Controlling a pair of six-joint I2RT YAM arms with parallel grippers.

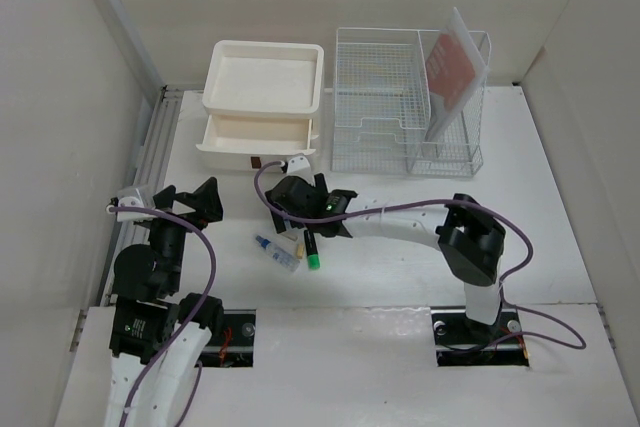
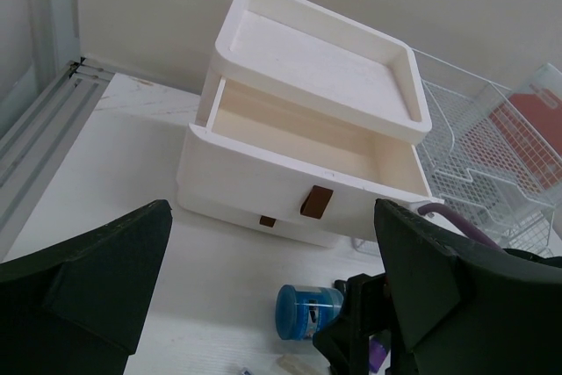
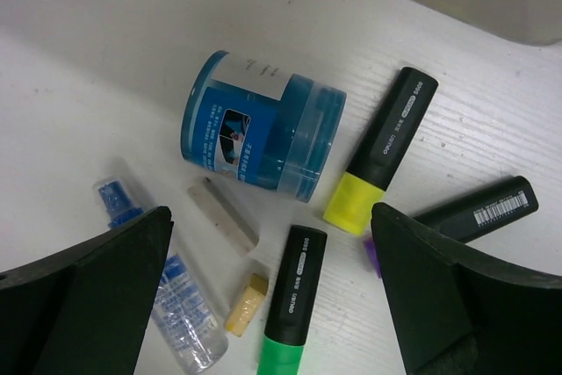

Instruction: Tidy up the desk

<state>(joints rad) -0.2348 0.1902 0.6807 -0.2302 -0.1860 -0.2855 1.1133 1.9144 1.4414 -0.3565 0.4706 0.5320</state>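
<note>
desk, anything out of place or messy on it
Yes. A blue tub, a yellow highlighter, a green highlighter and a small bottle lie scattered at mixed angles on the desk in front of the drawer box, whose top drawer stands pulled open and looks empty.

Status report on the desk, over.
Left hand open, empty. Right hand open, above markers and blue tub. Desk untidy, drawer open. Nothing blocking.

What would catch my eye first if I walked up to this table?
Probably the jumble of small stationery under the right end effector: a blue tub, a yellow highlighter, a green highlighter. Behind it, a cream drawer box stands with its upper drawer open, and a white wire rack beside it holds a red folder.
</note>
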